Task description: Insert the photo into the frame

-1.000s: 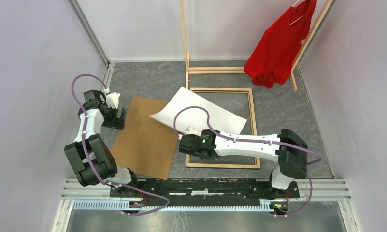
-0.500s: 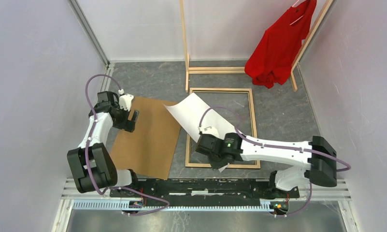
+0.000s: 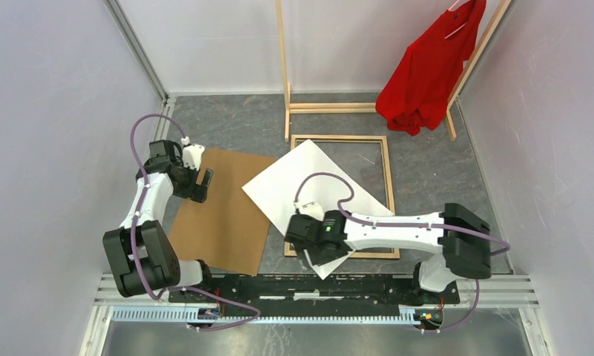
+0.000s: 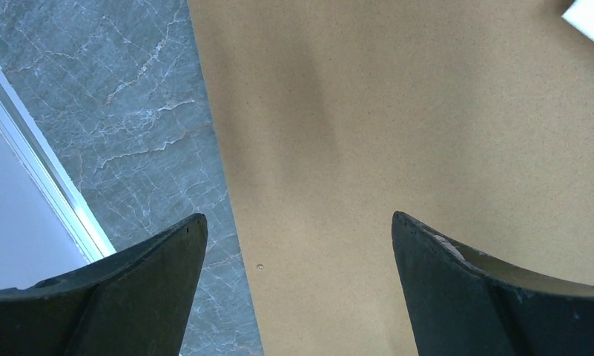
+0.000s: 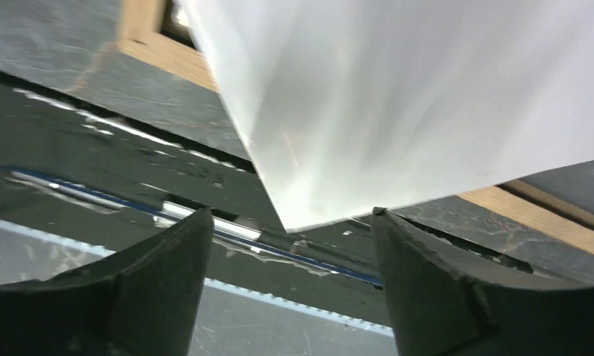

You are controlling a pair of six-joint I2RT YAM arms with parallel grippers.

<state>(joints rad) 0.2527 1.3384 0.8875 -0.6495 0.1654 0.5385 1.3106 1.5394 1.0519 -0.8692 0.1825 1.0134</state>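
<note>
since half a second ago the large white-backed paper photo [image 3: 308, 178] has turned and settled flatter. it lies blank side up, askew over the left and near rails of the thin light-wood rectangular frame [image 3: 388, 178]. at left, the left gripper [image 4: 294, 222] hovers over the flat brown cardboard board [image 3: 219, 222], jaws wide apart, holding nothing. at right, the right gripper [image 5: 286, 222] has its jaws parted, with the photo's near corner between them, unclamped.

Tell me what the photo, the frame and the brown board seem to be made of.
The photo: likely paper, matte white back, very thin edge. The frame: light bare-looking wood, pale tan rails. The brown board: probably cardboard or fibreboard, flat, speckled matte surface.
</note>
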